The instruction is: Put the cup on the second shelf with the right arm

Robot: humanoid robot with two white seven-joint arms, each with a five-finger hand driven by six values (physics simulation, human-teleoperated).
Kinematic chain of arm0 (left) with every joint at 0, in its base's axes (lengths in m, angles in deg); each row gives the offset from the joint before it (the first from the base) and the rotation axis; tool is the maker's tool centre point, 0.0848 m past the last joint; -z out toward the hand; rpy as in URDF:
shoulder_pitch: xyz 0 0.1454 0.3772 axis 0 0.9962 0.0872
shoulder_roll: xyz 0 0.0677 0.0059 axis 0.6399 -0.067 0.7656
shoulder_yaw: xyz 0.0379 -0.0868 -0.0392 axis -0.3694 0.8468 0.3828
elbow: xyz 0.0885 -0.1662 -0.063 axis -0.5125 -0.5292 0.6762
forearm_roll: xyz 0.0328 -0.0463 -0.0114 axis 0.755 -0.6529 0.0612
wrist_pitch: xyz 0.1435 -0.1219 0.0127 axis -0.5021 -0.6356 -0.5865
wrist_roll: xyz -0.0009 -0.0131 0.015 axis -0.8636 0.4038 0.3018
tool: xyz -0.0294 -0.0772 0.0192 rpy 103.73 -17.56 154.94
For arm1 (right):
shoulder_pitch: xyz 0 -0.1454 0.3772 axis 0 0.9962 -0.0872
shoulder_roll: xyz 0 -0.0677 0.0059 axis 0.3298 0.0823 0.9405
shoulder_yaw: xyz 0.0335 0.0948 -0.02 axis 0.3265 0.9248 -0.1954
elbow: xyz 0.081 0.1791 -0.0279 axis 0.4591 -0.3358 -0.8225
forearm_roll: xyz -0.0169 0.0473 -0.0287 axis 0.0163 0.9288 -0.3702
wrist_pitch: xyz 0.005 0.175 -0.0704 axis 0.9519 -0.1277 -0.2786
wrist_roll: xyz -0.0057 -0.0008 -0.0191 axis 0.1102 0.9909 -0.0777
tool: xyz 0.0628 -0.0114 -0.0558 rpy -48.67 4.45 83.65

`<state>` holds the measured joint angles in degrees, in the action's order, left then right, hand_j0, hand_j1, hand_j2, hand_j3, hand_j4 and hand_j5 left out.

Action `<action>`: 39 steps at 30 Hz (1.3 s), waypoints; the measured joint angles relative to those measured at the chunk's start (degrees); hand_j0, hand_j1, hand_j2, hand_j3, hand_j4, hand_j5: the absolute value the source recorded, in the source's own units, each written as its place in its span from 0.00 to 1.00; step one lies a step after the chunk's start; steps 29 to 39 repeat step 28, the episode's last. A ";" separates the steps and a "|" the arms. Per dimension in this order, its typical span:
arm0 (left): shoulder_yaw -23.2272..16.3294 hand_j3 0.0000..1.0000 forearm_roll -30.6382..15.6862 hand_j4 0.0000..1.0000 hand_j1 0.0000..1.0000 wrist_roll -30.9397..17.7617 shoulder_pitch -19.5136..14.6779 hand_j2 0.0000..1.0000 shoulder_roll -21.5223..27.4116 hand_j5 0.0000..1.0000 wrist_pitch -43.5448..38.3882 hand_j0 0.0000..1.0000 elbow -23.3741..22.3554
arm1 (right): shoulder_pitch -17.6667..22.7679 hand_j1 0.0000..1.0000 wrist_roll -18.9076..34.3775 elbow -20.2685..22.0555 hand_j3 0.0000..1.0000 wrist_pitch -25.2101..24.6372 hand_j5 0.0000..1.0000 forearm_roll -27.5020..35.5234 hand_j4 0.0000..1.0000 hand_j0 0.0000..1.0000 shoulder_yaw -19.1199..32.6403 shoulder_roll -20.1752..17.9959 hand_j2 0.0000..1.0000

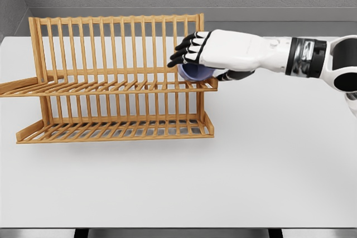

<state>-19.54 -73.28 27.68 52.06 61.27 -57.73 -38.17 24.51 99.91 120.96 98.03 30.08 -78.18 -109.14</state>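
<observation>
I am curling the fingers of my right hand [192, 54] around the blue cup [195, 72], holding it over the right end of the wooden dish rack's [111, 82] upper shelf on the white desk [268, 165].

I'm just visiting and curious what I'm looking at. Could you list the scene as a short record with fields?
Surface: white table
Rack: two-tier slatted wooden dish rack, standing left of centre
Cup: small blue-purple cup, at the right end of the upper shelf
Right hand: white hand with black fingers, curled over the cup
Cup resting on shelf: cannot tell
Left arm: not in view
</observation>
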 measured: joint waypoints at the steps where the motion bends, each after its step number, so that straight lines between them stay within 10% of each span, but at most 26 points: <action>1: 0.01 1.00 0.00 1.00 1.00 0.00 0.00 1.00 0.00 1.00 0.00 1.00 0.00 | 0.00 1.00 0.01 0.00 1.00 0.00 1.00 0.01 1.00 1.00 0.03 -0.15 1.00; 11: -0.01 1.00 0.00 1.00 1.00 0.00 0.00 1.00 0.00 1.00 0.00 1.00 0.00 | 1.31 1.00 0.02 0.08 1.00 1.67 1.00 0.40 1.00 1.00 10.94 -2.11 1.00; 19: -0.01 1.00 0.01 1.00 1.00 0.00 0.00 1.00 0.00 1.00 -0.02 1.00 0.01 | 19.42 1.00 0.03 -0.40 1.00 5.10 1.00 0.26 1.00 1.00 26.30 -3.06 1.00; 39: -0.03 1.00 0.00 1.00 1.00 0.00 0.00 1.00 0.00 1.00 -0.01 1.00 0.00 | 23.12 1.00 0.03 -0.88 1.00 5.30 1.00 0.09 1.00 1.00 28.41 -1.73 1.00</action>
